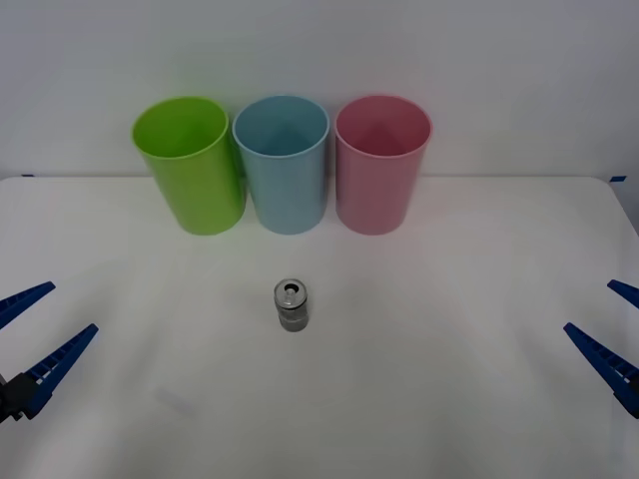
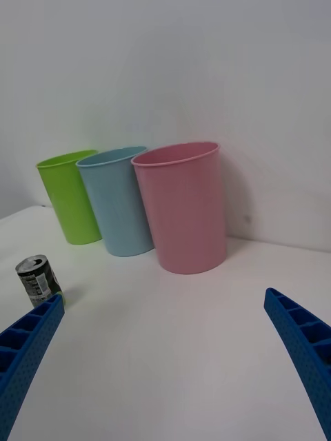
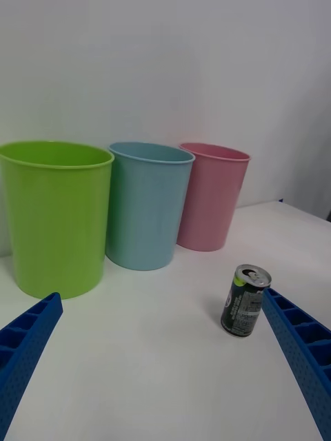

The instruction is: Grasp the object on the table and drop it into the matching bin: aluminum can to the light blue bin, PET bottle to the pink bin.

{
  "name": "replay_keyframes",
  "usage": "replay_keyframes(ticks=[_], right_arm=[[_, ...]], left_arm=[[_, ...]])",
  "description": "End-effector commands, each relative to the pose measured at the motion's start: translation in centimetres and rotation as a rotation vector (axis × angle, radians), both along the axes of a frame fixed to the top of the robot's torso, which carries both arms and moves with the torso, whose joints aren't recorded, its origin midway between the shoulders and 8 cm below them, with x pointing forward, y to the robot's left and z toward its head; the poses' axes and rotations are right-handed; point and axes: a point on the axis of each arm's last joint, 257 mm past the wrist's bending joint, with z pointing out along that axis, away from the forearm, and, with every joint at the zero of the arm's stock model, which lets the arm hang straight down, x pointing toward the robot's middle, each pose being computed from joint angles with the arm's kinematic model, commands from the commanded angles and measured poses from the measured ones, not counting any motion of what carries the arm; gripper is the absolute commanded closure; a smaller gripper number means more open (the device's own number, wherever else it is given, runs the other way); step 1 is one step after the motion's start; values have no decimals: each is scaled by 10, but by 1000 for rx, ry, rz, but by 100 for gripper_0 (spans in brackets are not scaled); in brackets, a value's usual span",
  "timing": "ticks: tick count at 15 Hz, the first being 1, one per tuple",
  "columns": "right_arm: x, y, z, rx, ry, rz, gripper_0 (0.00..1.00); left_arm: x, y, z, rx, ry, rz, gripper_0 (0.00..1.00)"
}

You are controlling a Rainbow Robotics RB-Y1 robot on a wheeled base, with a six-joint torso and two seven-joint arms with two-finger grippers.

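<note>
The aluminum can stands upright on the table, alone, on the robot's side of the light blue bin and well apart from it. Behind the can, three cups stand in a row: a lime green cup left of the light blue bin, and the pink bin to that bin's right, each just beside its neighbour.

The left gripper is held well above the table, far to the left of the can, its blue ribbed fingers spread wide with nothing between them. In the left wrist view the can stands ahead of the spread fingers, near one of them.

The right gripper sits far to the right of the can, jaws likewise parted and empty. From its wrist camera the can lies off to one side, just beyond one fingertip, not between the two.
</note>
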Motion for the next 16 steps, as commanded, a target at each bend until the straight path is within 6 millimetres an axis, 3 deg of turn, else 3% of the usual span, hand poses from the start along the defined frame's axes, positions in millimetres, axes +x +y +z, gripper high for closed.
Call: replay_keyframes(ticks=[1,6,16], right_arm=[[0,0,0,0,0,0,0],[5,13,-3,34,-2,9,0],[26,77,-56,-28,69,131,0]], left_arm=[[0,0,0,0,0,0,0],[0,0,0,0,0,0,0],[0,0,0,0,0,0,0]])
